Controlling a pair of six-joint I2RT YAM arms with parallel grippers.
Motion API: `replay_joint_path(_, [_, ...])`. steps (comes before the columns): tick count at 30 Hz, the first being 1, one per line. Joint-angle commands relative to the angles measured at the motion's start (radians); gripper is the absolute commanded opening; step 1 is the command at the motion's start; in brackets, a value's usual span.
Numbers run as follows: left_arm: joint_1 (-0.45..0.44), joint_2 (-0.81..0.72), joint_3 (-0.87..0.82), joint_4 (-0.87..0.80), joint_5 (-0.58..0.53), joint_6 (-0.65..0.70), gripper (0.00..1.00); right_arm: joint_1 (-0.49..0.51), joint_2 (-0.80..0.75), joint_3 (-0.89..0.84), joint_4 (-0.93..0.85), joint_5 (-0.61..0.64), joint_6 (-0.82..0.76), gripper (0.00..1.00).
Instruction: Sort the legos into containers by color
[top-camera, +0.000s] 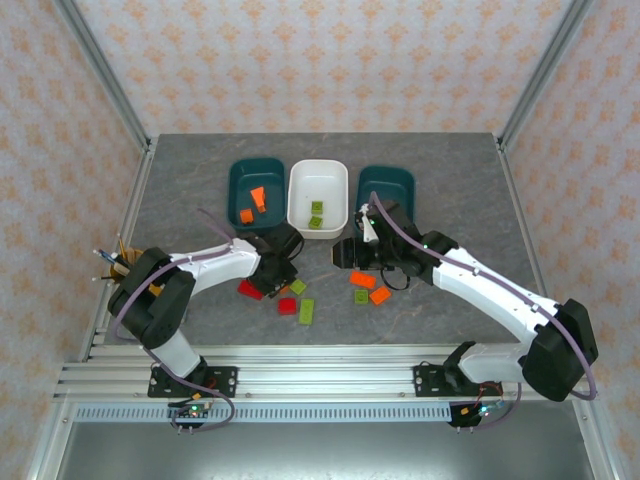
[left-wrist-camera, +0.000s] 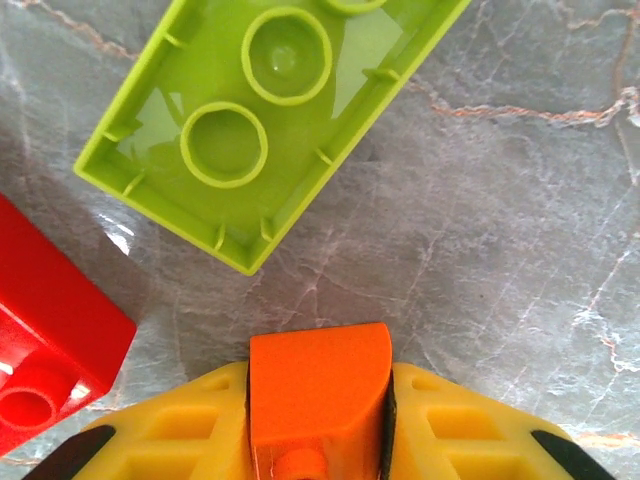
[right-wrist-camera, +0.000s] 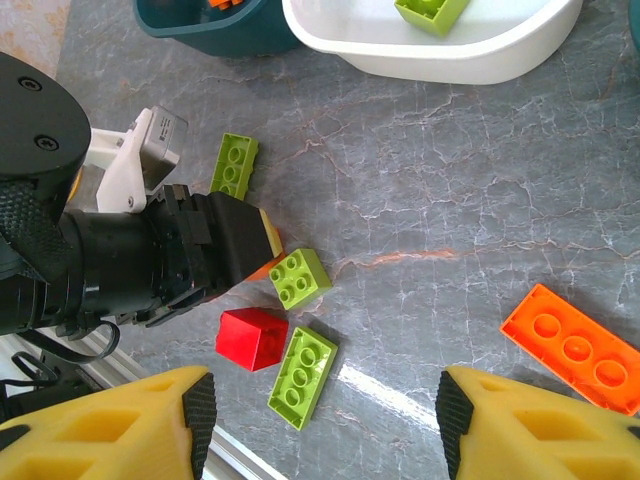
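Where the left gripper (left-wrist-camera: 320, 410) clamps a glossy orange brick (left-wrist-camera: 318, 365) with one rounded corner over the veined grey tabletop (left-wrist-camera: 500, 250), the right gripper (right-wrist-camera: 322, 410) hangs spread wide apart.

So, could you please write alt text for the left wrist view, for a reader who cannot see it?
The left gripper, yellow-fingered, is shut on a small orange lego at the bottom edge. Beyond it on the grey marbled table lie a lime green lego, hollow underside up, and a red lego at the left.
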Motion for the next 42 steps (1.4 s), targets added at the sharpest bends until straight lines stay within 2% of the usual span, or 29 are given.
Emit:
replay_joint_path(1, [-0.007,-0.016,0.042,-0.091,-0.102,0.044,0.26,0.004,-0.012,0.018,0.008,0.024,0.008,0.62])
replay_joint_path(5, [0.008,-0.105,0.194,-0.243,-0.195,0.133,0.27,0.004,-0.031,0.053,-0.003,0.057,0.010,0.61])
replay_joint_path(9, [0.074,-0.109,0.375,-0.347,-0.229,0.246,0.27,0.003,-0.022,0.107,0.006,0.077,0.027,0.61])
replay_joint_path(12, [0.135,-0.060,0.492,-0.387,-0.236,0.333,0.27,0.003,0.010,0.157,0.025,0.086,0.049,0.61])
replay_joint_path(16, [0.221,0.046,0.618,-0.393,-0.185,0.419,0.26,0.000,0.094,0.247,0.029,0.089,0.076,0.62])
replay_joint_path(21, [0.281,0.226,0.761,-0.408,-0.163,0.518,0.26,-0.006,0.191,0.336,0.063,0.051,0.121,0.65])
replay_joint_path(28, [0.314,0.423,0.860,-0.415,-0.130,0.578,0.26,-0.016,0.281,0.394,0.077,0.021,0.185,0.70])
replay_joint_path(36, [0.317,0.506,0.864,-0.418,-0.147,0.596,0.28,-0.017,0.283,0.374,0.063,0.033,0.190,0.70])
replay_joint_path(42, [0.318,0.513,0.861,-0.428,-0.165,0.618,0.41,-0.016,0.281,0.371,0.041,0.046,0.181,0.70])
